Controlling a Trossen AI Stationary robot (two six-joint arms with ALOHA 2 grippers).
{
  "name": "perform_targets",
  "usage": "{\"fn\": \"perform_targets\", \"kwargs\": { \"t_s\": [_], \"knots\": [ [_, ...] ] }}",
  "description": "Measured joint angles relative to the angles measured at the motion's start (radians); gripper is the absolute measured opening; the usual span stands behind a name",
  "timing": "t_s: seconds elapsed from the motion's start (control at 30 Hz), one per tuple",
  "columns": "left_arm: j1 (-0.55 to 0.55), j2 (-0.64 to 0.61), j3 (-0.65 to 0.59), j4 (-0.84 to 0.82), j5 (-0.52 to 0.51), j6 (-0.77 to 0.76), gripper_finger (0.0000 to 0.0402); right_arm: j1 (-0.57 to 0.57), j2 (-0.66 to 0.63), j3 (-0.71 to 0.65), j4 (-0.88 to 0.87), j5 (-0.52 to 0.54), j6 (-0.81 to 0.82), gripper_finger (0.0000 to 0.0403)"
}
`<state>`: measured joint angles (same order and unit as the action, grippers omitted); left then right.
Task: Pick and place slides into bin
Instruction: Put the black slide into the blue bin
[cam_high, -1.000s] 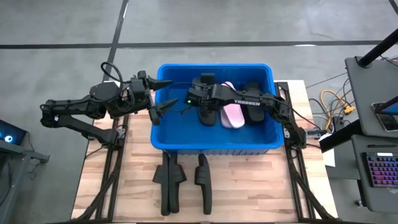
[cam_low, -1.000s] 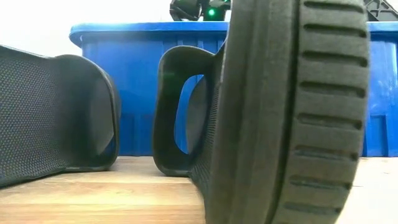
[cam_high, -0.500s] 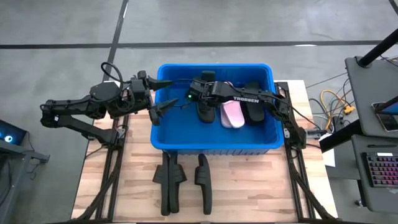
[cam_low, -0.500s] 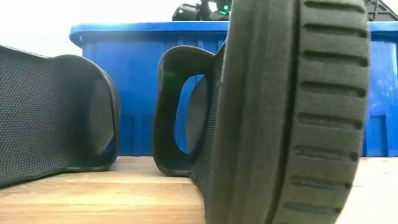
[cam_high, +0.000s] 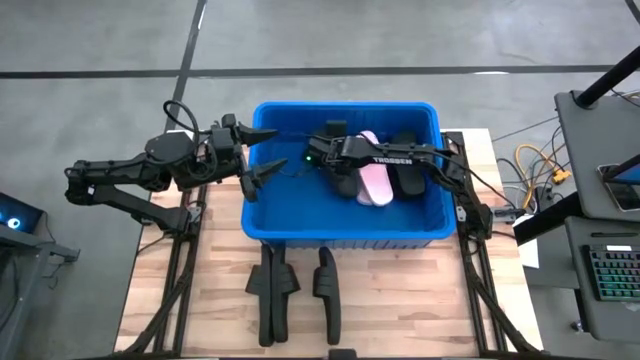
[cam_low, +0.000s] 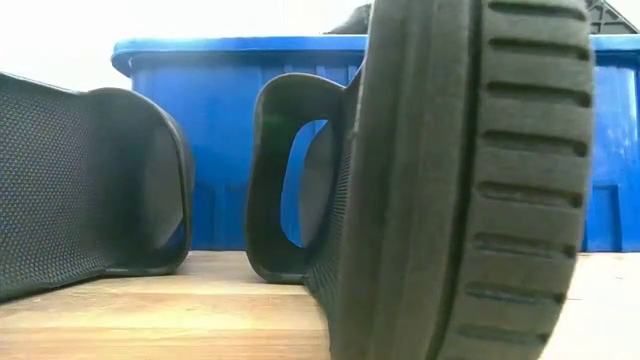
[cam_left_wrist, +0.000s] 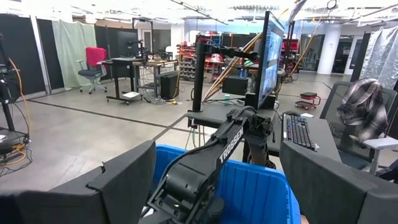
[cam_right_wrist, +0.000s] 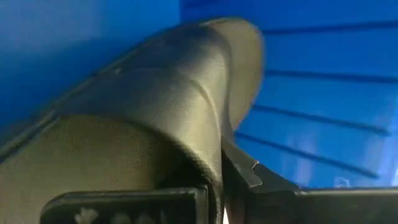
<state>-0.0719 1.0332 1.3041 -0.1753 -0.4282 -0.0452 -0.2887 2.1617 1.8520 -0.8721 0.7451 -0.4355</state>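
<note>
The blue bin (cam_high: 345, 225) stands at the table's far middle. In it lie a pale pink slide (cam_high: 375, 186) and a black slide (cam_high: 405, 178). My right gripper (cam_high: 338, 165) reaches into the bin from the table's right and is shut on another black slide (cam_high: 346, 183), which fills the right wrist view (cam_right_wrist: 155, 106). My left gripper (cam_high: 262, 152) hangs open and empty over the bin's left rim. Three black slides (cam_high: 285, 292) lie on the wood in front of the bin, close up in the low view (cam_low: 470, 180). My right gripper pinches the black slide between its two fingers (cam_right_wrist: 124, 204), at the edge of its broad strap (cam_right_wrist: 208, 155). The slide stretches ahead of the fingers, inside the bin's walls. Whether it rests on the bin's floor, I cannot tell.
The bin's left wall (cam_high: 250, 200) is right beside my left gripper. A desk with a keyboard (cam_high: 610, 270) and cables (cam_high: 540, 165) stands off the table's right edge. Bare wood (cam_high: 400, 300) lies near the front right.
My right gripper has gone down into the bin with the black slide and a little toward the table's right, next to the pink slide. In the low view it has sunk almost out of sight behind the bin's rim.
</note>
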Motion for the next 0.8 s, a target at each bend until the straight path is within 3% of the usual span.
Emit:
{"fn": "perform_targets", "kwargs": {
  "t_s": [0.57, 0.8],
  "knots": [
    [0.0, 0.011, 0.0, 0.0, 0.0, 0.0, 0.0327, 0.009, 0.003, -0.05, -0.016, 0.008, 0.047, 0.0012],
    [0.0, 0.013, 0.0, 0.0, 0.0, 0.0, 0.0327, 0.013, 0.003, 0.02, -0.13, 0.007, 0.142, 0.0012]
  ]
}}
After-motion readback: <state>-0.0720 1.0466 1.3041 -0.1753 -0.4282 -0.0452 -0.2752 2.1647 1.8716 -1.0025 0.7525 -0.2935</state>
